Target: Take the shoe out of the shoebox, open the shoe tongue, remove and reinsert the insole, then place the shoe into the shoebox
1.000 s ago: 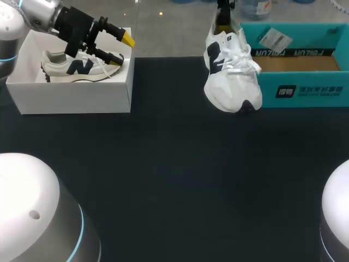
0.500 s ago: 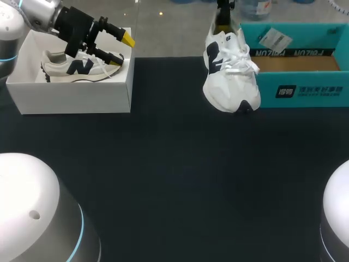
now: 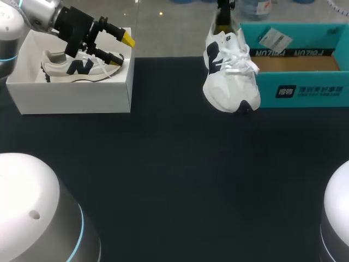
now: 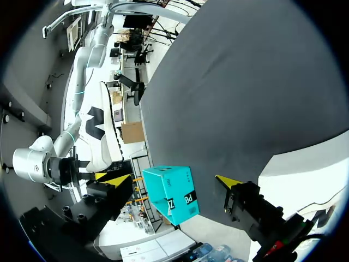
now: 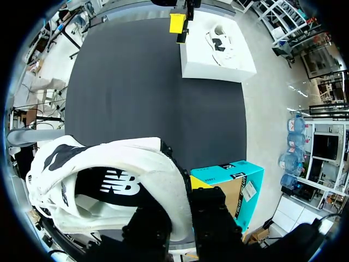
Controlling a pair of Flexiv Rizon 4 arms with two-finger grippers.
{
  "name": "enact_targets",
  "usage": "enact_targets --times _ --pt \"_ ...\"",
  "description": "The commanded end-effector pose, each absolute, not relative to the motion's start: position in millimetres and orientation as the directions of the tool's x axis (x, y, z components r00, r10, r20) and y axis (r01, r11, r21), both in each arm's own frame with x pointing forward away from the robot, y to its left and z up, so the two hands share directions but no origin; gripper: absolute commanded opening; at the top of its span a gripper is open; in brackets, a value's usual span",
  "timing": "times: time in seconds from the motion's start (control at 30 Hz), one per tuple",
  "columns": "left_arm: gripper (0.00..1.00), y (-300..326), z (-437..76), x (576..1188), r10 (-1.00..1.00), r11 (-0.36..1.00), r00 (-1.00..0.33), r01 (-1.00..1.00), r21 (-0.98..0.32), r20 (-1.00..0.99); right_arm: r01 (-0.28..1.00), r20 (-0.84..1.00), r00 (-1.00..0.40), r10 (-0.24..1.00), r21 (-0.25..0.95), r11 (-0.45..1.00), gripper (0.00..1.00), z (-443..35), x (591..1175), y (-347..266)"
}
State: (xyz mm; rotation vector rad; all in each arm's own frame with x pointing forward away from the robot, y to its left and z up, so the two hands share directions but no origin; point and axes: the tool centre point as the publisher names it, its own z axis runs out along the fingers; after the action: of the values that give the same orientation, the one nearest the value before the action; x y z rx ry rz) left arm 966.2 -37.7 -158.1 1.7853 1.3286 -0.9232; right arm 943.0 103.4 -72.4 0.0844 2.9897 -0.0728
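Observation:
A white shoe (image 3: pixel 231 73) with dark marks hangs toe down just above the black table, beside the teal shoebox (image 3: pixel 305 90). My right gripper (image 3: pixel 222 23) is shut on its heel collar. In the right wrist view the shoe (image 5: pixel 109 185) fills the space between my right gripper's (image 5: pixel 182 218) dark fingers, with the teal shoebox (image 5: pixel 232 188) right beside it. My left gripper (image 3: pixel 122 48) stands open over the white box (image 3: pixel 76 98), above a second white shoe (image 3: pixel 76 66) lying in it. In the left wrist view my left gripper (image 4: pixel 173 180) holds nothing, and the teal shoebox (image 4: pixel 172 196) lies far ahead.
The teal shoebox's brown inside (image 3: pixel 297 63) shows a white tag (image 3: pixel 274 39) on its back wall. The white box (image 5: pixel 218 57) stands at the table's far left corner. Black table (image 3: pixel 180 180) stretches between the boxes and toward the front edge.
The held shoe has shifted very slightly to the left. The left arm has not moved.

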Motion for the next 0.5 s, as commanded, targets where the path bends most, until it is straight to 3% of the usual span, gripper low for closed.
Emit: enact_targets --times 0.03,0.5 --pt "1.0 -37 -158 967 0.458 -0.217 0.215 0.968 0.126 -0.863 0.067 -0.158 -0.986 0.06 -0.035 0.997 0.0 -69 942 96" --pt "1.0 -37 -158 967 0.458 -0.217 0.215 0.968 0.126 -0.863 0.074 -0.217 -0.974 0.061 -0.055 0.996 0.0 -60 953 -15"
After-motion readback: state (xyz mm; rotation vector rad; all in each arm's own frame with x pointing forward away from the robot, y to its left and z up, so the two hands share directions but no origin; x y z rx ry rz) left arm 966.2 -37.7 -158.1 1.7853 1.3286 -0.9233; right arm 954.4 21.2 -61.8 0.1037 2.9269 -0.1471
